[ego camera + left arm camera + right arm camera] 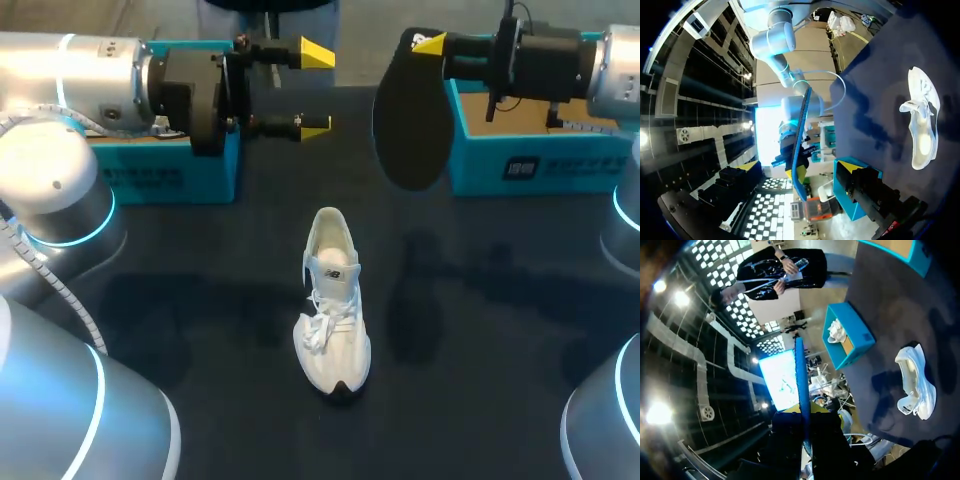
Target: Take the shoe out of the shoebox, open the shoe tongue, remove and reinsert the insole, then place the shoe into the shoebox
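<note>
Shoe [333,300] out of its box, standing on its sole in the middle of the dark worktop [200,330], toe toward the robot, laces slack and the mouth gaping upward. Nothing holds it.

Its insole [412,125] is out too: it hangs dark and flat from the right claw [430,43], which pinches it by one end, well above the worktop and off to the shoe's right. In both wrist views it shows only as a thin blue edge.

The left claw [315,90] is spread wide and empty, high at the back and well clear of the shoe.

Two teal box halves sit at the back corners, the left teal box [165,175] with something white inside, the right teal box [540,165] under the right arm.

Reinsertion looks like the step in hand, and the risks sit there:

- The insole is gripped at one end only. It is probably thin and limp, so it may swing on the way down, or fold or buckle when its free end meets the heel collar or the tongue.
- The loose laces could snag the leading edge.
- With the shoe unbraced, a push into the mouth would likely slide it or tip it on its side. The left claw would need to steady it first.
- A shallow pinch might slip and drop the insole on the worktop.
</note>
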